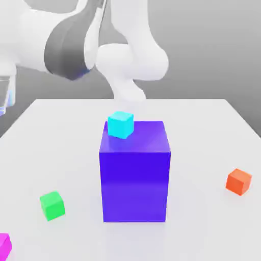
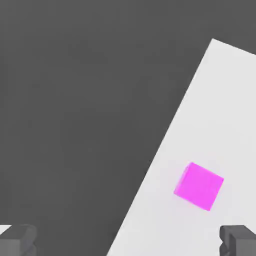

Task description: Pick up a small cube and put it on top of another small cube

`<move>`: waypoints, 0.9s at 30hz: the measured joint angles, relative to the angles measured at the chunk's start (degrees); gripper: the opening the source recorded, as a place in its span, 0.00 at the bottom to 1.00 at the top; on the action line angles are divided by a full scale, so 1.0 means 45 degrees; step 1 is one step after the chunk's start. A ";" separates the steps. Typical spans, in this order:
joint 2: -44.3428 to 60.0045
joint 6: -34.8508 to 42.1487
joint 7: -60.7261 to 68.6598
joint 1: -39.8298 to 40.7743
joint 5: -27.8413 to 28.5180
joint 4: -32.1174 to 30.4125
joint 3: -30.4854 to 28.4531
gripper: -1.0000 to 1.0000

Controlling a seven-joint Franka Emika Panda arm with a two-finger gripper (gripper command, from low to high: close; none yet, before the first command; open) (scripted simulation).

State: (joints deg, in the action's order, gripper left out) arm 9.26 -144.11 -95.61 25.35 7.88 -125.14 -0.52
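Gripper [image 2: 128, 242]: fingers spread, empty, high above magenta cube [image 2: 198, 185]. Risk: cube near table [image 2: 220, 100] edge; off-centre descent could nudge it off.

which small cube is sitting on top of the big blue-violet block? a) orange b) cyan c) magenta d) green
b: the small cyan cube rests on the top face of the big blue-violet block, near its far corner on the exterior view's left.
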 joint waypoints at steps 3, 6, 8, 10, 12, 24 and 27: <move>0.1310 -0.0368 -0.0693 0.0314 -0.0607 0.0144 -0.0247 0.50; 0.2595 -0.0726 -0.1235 0.0747 -0.1434 0.0291 -0.0368 0.50; 0.3455 -0.1044 -0.1481 0.1041 -0.1956 0.0415 -0.0353 0.50; 0.4372 -0.1653 -0.1522 0.1161 -0.2155 0.0604 -0.0307 0.50; 0.5245 -0.2291 -0.1522 0.1226 -0.2211 0.0799 -0.0250 0.00; 0.3296 -0.1115 -0.1535 0.1197 -0.2304 0.0068 -0.0258 0.00; 0.1957 -0.1109 -0.1446 0.1275 -0.2749 -0.1187 -0.0043 0.00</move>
State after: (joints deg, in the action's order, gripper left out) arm 18.07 -149.10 -102.12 31.09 -4.49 -130.48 -0.71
